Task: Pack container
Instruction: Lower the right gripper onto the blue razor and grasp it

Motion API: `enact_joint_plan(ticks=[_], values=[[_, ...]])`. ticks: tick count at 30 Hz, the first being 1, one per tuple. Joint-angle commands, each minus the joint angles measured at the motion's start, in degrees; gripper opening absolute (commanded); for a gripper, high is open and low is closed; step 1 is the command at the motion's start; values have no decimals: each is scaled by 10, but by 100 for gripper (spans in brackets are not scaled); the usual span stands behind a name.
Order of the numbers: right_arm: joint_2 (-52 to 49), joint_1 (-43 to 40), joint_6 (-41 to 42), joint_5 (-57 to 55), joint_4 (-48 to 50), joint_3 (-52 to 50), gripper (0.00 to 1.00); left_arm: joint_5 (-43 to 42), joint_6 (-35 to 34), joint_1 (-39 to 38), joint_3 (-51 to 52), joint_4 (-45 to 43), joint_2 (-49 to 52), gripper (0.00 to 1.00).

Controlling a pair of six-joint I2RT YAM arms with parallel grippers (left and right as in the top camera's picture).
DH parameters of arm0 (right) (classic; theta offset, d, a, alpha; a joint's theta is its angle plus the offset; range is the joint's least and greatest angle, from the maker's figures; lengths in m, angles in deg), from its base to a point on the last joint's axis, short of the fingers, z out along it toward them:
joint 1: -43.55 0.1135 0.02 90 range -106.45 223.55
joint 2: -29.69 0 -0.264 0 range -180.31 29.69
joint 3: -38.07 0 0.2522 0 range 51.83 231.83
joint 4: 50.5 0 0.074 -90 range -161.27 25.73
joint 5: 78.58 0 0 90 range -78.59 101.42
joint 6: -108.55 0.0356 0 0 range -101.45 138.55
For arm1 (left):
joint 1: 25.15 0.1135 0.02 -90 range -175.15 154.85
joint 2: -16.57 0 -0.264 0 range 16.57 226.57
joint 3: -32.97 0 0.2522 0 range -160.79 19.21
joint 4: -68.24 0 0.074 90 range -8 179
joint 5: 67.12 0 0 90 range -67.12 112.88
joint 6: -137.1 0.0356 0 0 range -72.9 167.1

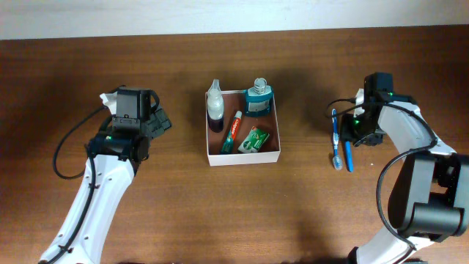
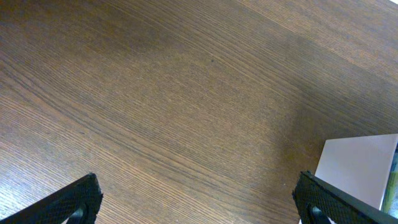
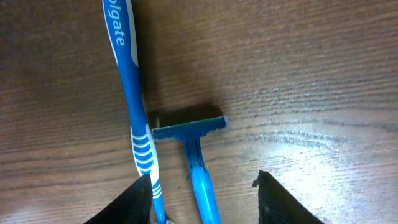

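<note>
The container (image 1: pixel 245 157) is seen at the table's (image 1: pixel 242 213) centre, between the two arms, white walls up, reddish-brown floor showing. Four items are already held inside: a clear bottle (image 1: pixel 215 110) w/ dark liquid is propped at the top-left corner, a teal mouthwash bottle (image 1: pixel 258 99) is set at the top-right, a toothpaste tube (image 1: pixel 233 132) is laid lengthwise in the middle, and a green packet (image 1: pixel 254 139) is laid just beside it, lower right.

Over on the left, the left gripper (image 2: pixel 199 208) is held above bare wood, well apart from the box. Its jaws are spread wide w/ nothing between them. Only a corner of the container's white wall is caught at the lower right of the left wrist view.

On the right side, a blue-and-white toothbrush (image 3: pixel 130 93) and a blue razor (image 3: pixel 193 143) are laid side by side on the wood, approx. parallel, well apart from the container. The right gripper (image 3: pixel 205 205) is positioned directly above them, jaws released and parted. The razor handle is straddled between the two fingertips, and the toothbrush handle is passed just by one fingertip (image 3: pixel 134 199). Whether either item is actually touched can't be confirmed from the wrist view; prob. not gripped yet
</note>
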Motion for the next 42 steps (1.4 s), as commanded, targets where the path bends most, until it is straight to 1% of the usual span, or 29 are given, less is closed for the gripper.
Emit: enact_joint_plan(ticks=[1,6,7,9,13,14,15,19,24,42], values=[[-4,-1,2,-15,7,-5,53,10,5,2,-5,0,-7,99],[-5,-1,2,-20,11,-10,52,10,5,2,-5,0,-7,99],[-6,-1,2,-20,16,-14,47,10,5,2,-5,0,-7,99],[-9,-1,2,-20,30,-24,44,10,5,2,-5,0,-7,99],[-12,0,2,-20,47,-37,42,10,5,2,-5,0,-7,99],[-13,-1,2,-20,52,-40,35,10,5,2,-5,0,-7,99],[-13,0,2,-20,53,-40,32,10,5,2,-5,0,-7,99],[-13,-1,2,-20,56,-41,29,10,5,2,-5,0,-7,99],[-13,-1,2,-20,56,-41,22,10,5,2,-5,0,-7,99],[-22,0,4,-10,60,-42,22,10,5,2,-5,0,-7,99]])
